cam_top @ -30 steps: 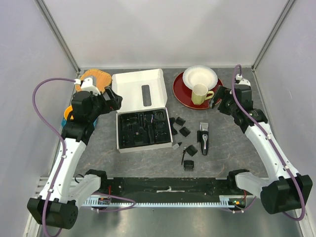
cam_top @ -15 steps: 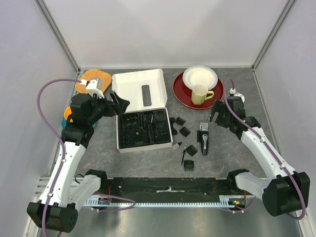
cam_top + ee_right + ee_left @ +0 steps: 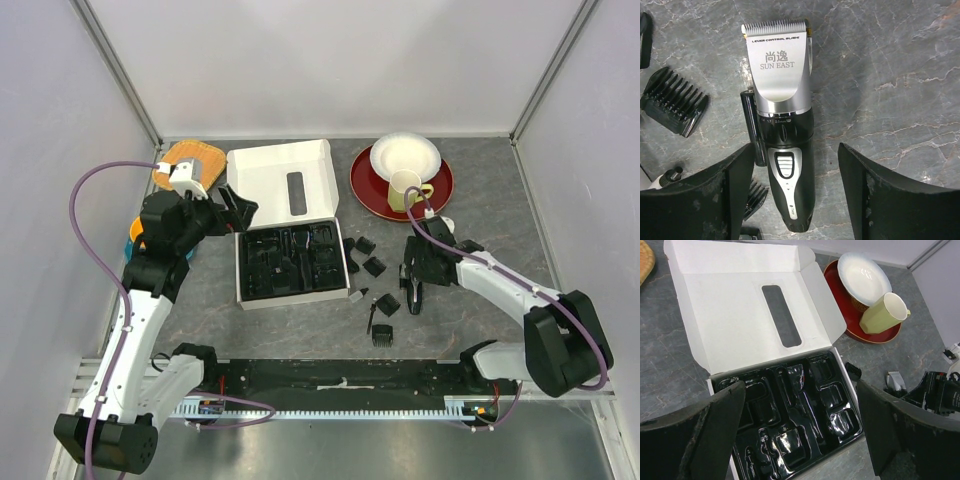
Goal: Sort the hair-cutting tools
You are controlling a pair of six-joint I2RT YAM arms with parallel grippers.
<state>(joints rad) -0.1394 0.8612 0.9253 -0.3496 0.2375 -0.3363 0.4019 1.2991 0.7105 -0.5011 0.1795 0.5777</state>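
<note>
1. Top external view. The clipper (image 3: pixel 414 300) lies flat on the grey tabletop (image 3: pixel 300 328), right of the white box (image 3: pixel 280 180) and its black tray (image 3: pixel 290 262). The right claw (image 3: pixel 411 268) is over its upper half and hides that part. Black comb attachments (image 3: pixel 374 266) are scattered just left of the clipper, and the thin cleaning brush (image 3: pixel 371 318) lies near them. The left claw (image 3: pixel 236 208) is at the box's left edge. I cannot tell from here how the jaws of either claw stand.
2. Left wrist view. The left claw (image 3: pixel 800 422) is spread wide above the tray, holding nothing. The tray's moulded pockets look glossy, a detail lost from above. A red plate (image 3: pixel 840 287), white bowl (image 3: pixel 862 275) and cup (image 3: pixel 880 315) sit beyond the box.
3. Right wrist view. The right claw (image 3: pixel 796 167) is spread, with one finger on each side of the clipper's black handle. I cannot tell whether they touch it. Only this view shows the toothed blade edge, the "SUN EAST" lettering and the button.
</note>
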